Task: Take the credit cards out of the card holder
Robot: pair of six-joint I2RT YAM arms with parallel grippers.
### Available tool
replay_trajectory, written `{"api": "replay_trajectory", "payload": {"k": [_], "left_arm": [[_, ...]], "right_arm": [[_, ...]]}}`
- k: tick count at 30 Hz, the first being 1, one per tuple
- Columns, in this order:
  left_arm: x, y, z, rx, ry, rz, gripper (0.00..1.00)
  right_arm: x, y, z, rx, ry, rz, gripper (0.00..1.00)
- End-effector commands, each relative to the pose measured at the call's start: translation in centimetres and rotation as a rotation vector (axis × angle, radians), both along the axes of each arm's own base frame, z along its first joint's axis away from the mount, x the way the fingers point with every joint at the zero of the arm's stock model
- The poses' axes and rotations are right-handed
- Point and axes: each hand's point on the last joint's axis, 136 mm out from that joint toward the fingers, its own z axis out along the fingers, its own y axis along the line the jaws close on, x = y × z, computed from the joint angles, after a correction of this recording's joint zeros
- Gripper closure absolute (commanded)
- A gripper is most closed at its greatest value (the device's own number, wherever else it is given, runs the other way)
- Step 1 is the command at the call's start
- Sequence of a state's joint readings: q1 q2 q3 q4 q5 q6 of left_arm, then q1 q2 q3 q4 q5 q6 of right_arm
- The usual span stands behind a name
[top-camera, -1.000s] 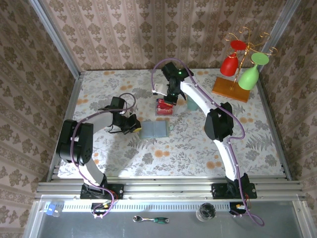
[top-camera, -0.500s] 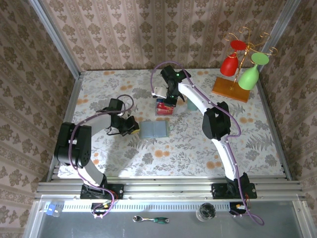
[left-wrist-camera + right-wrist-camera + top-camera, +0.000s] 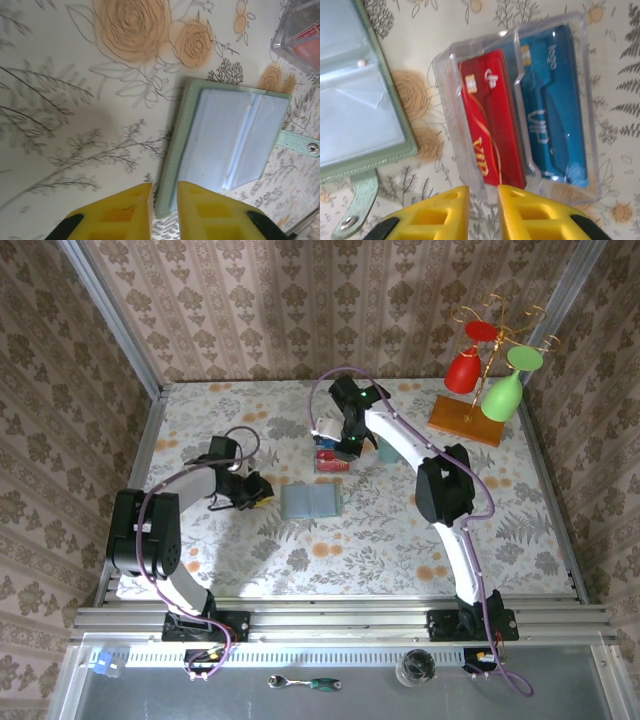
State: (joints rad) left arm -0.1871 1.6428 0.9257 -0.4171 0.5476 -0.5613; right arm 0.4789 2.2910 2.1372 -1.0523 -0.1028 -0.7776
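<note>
The card holder lies open and flat on the floral table, pale grey-green, and its clear sleeves look empty. A red card and a blue card rest inside a clear plastic box, just beyond the holder. A yellow card is out of view. My left gripper sits low to the left of the holder. Its yellow fingertips are slightly apart, above the holder's near corner, gripping nothing. My right gripper hovers over the box's near wall, slightly open and empty.
A pale teal cup stands to the right of the box, partly behind the right arm. An orange-based rack with red and green glasses stands at the back right. The holder's strap with a snap lies loose on the table.
My left gripper has drawn back to the left, away from the holder's edge. The right wrist has lowered slightly above the box. The holder and box stay put.
</note>
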Motion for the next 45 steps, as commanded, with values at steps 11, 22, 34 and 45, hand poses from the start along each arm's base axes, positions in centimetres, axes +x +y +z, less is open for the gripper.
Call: {"api": "replay_trajectory", "payload": {"k": [11, 22, 34, 45], "left_arm": [[3.0, 7.6, 0.6, 0.233, -0.104, 0.045, 0.31], [4.3, 15.2, 1.9, 0.602, -0.250, 0.123, 0.00], [7.0, 18.5, 4.3, 0.818, -0.623, 0.202, 0.01], [9.4, 16.5, 4.8, 0.762, -0.956, 0.153, 0.00]], "right_arm": [[-1.6, -4.4, 6.5, 0.204, -0.281, -0.348, 0.16], [-3.2, -14.5, 4.0, 0.230, -0.463, -0.786, 0.00], [-3.1, -23.6, 1.7, 0.350, -0.680, -1.151, 0.00], [-3.0, -25.1, 0.4, 0.440, -0.741, -1.198, 0.00]]}}
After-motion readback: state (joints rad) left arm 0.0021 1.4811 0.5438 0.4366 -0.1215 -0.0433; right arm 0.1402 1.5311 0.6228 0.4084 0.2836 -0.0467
